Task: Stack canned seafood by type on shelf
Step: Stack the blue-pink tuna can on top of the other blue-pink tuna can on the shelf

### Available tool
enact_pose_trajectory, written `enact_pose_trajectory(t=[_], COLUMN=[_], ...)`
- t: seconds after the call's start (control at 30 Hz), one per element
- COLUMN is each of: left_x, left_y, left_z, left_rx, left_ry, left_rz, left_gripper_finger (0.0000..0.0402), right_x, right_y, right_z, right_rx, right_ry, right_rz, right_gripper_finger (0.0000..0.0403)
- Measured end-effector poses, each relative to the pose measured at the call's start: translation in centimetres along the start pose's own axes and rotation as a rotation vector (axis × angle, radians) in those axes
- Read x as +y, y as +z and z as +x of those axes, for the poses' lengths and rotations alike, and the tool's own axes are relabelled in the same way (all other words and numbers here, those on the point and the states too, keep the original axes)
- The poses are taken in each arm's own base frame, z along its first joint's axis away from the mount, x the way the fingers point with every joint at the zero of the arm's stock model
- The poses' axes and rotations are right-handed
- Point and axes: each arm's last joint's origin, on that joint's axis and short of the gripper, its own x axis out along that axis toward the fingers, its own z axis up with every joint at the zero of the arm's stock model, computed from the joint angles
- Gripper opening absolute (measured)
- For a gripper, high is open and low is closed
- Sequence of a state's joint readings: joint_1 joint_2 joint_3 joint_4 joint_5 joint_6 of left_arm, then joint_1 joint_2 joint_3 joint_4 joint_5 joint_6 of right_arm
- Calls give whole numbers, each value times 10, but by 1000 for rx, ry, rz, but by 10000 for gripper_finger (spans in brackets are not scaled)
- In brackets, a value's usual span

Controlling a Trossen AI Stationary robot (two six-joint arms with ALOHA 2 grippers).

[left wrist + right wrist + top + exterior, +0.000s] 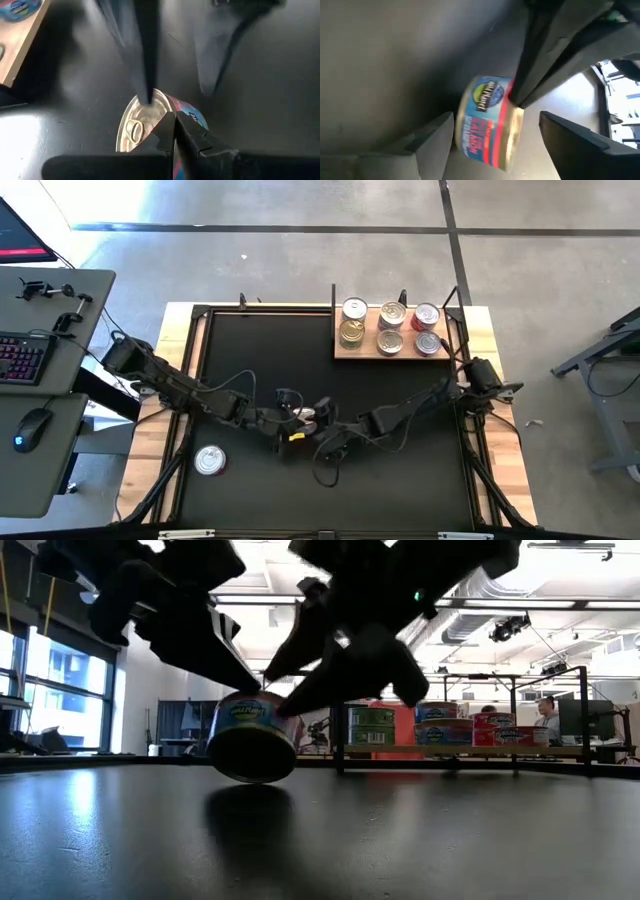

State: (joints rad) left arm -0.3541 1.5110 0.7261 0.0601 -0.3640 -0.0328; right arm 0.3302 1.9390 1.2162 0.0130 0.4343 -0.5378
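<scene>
Left gripper (pixel 297 416) clamped on a tilted can (pixel 250 735) mid-mat; right gripper (pixel 325 415) open beside it. Shelf (pixel 345 350) holds stacked cans (pixel 390 327).

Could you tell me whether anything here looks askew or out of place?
Yes: the can at mid-table is tipped, one edge raised off the mat, pinched by the left gripper while the right gripper stands open around it. Another can sits alone, far from the shelf.
</scene>
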Motion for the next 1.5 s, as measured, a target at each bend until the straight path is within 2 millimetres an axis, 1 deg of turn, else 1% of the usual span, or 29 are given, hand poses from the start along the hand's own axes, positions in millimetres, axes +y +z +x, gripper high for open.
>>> enact_pose_trajectory(t=[0.07,0.17,0.37,0.47,0.57,0.67,0.77,0.83,0.93,1.0,1.1,1.2,1.27,1.4,1.47,1.5], left_x=[2,4,5,5,5,6,7,9,12,14,16,15,13,3,-1,-2], left_y=[0,0,1,2,2,3,5,6,5,1,-4,-8,-10,-18,-21,-23], left_z=[1,2,2,2,2,2,2,1,-6,-15,-27,-31,-31,-24,-22,-21], left_rx=[3,3,0,-12,-16,-20,-45,-53,-25,15,75,106,89,47,10,-13], left_ry=[-5,-8,-4,-4,-3,4,45,108,222,272,279,278,271,239,225,219], left_rz=[-14,-19,-22,-20,-13,-13,-22,-26,-21,-27,-44,-75,-102,-117,-130,-140], left_gripper_finger=[1,0,0,0,0,0,0,1,4,7,9,9,9,9,10,10], right_x=[2,3,10,16,21,22,22,23,26,28,28,17,6,-25,-42,-48], right_y=[-1,-1,-7,-9,-14,-14,-13,-13,-11,-10,-8,-3,-6,-26,-40,-49], right_z=[4,7,17,27,37,39,39,39,35,25,-4,-47,-76,-128,-147,-153], right_rx=[10,8,23,17,38,32,20,18,27,71,165,236,292,407,440,465], right_ry=[5,1,-27,-53,-122,-137,-125,-123,-116,-94,-60,-102,-147,-206,-264,-295], right_rz=[0,68,183,172,160,177,225,254,292,302,313,331,345,434,470,472], right_gripper_finger=[286,287,287,287,284,260,206,165,168,168,168,168,168,168,168,168])
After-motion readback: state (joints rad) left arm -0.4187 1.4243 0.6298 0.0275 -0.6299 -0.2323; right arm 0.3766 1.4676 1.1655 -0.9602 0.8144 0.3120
